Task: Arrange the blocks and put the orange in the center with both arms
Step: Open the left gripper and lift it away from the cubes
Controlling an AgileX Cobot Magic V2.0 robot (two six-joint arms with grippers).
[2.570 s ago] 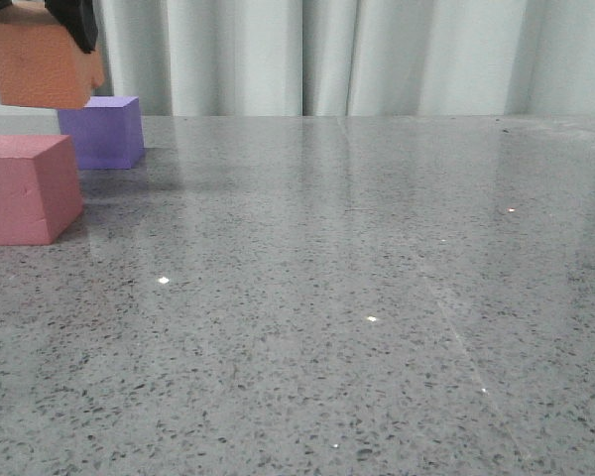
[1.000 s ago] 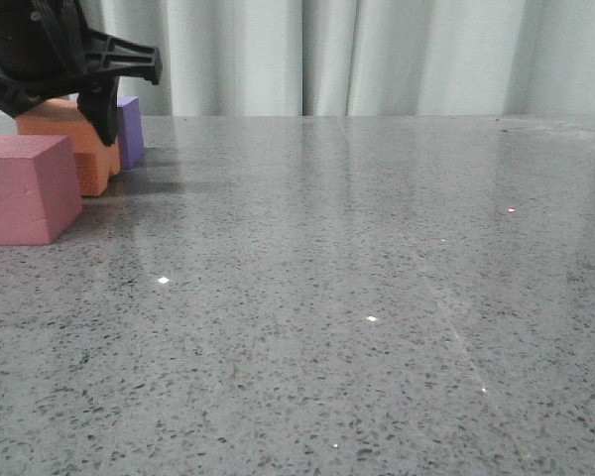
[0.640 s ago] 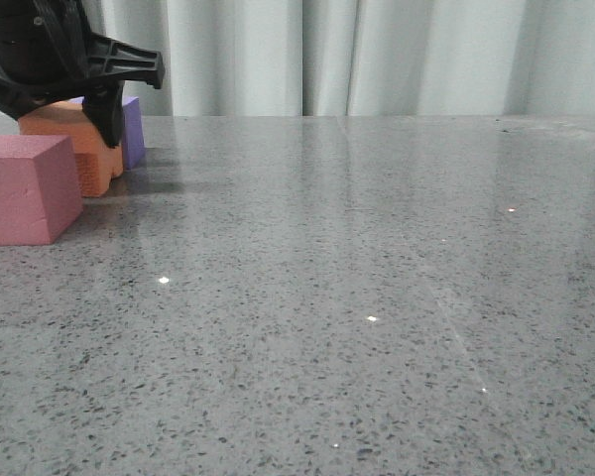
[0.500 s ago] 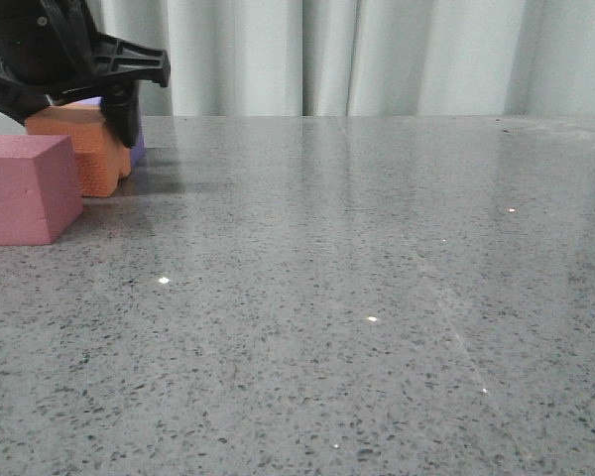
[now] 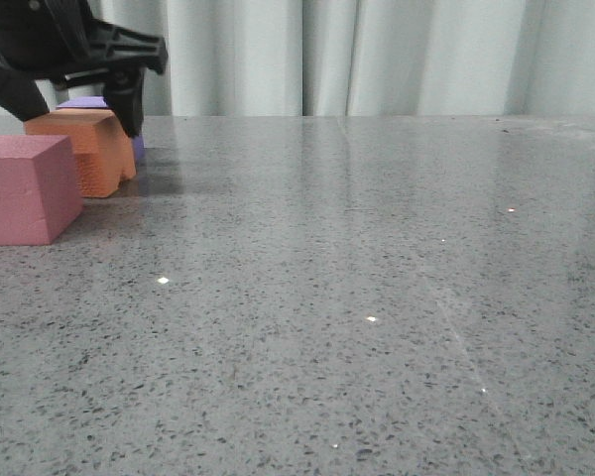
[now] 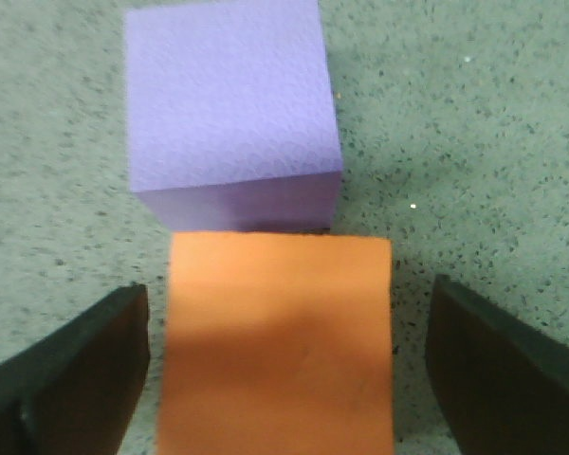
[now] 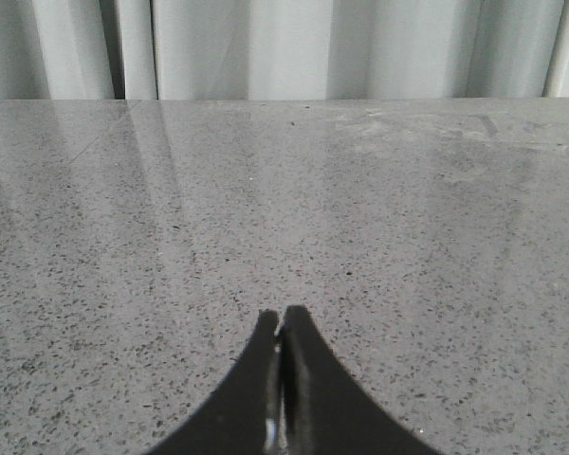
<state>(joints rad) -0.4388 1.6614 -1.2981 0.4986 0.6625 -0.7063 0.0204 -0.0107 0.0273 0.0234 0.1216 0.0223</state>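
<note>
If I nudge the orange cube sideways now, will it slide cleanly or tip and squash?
The orange cube looks like matte foam, so it is probably light and would give a little under pressure. Its flat faces rest squarely on the polished table, so it should slide rather than roll. It seems to touch the purple cube, which may shift too.

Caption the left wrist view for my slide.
Open left gripper straddling the orange cube, which abuts the purple cube.
</note>
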